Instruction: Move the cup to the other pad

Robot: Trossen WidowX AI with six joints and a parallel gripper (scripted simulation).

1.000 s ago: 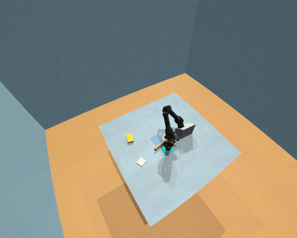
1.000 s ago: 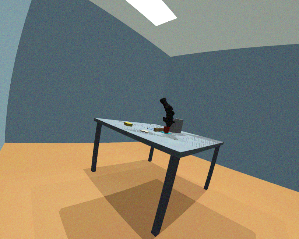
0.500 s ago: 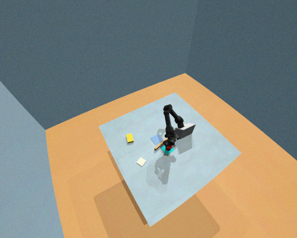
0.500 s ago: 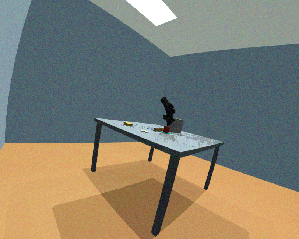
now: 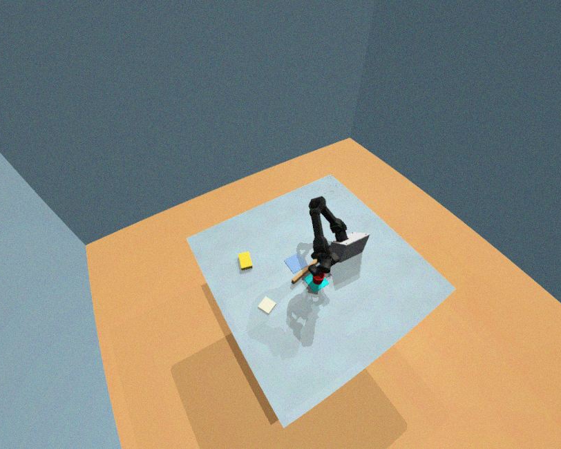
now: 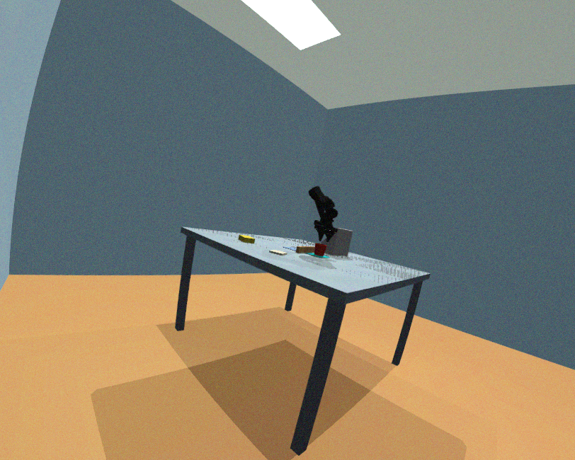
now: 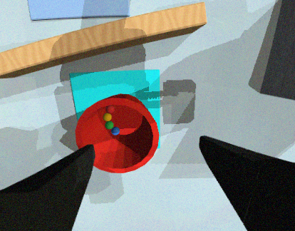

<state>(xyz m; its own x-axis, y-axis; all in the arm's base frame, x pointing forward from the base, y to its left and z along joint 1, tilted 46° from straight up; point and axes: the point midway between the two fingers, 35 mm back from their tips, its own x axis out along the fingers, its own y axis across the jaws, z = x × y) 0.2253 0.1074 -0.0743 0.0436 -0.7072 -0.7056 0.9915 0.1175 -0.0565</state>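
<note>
The red cup (image 5: 318,278) (image 6: 320,249) (image 7: 118,158) stands upright on the cyan pad (image 5: 316,289) (image 7: 95,83). Several marbles lie inside it, seen in the wrist view: red (image 7: 111,109), yellow (image 7: 107,117), green (image 7: 109,125) and blue (image 7: 115,131). My gripper (image 5: 320,271) (image 6: 324,239) (image 7: 147,145) is open and empty just above the cup. In the wrist view one fingertip overlaps the cup's lower left rim and the other is well to its right. The blue pad (image 5: 293,262) (image 7: 61,8) has nothing on it in the top view.
A wooden bar (image 5: 300,275) (image 6: 304,249) (image 7: 97,37) lies between the two pads. A grey upright panel (image 5: 351,247) (image 6: 342,242) (image 7: 283,53) stands by the arm's base. A yellow block (image 5: 244,260) (image 6: 246,238) and a cream block (image 5: 267,304) (image 6: 277,252) lie farther off.
</note>
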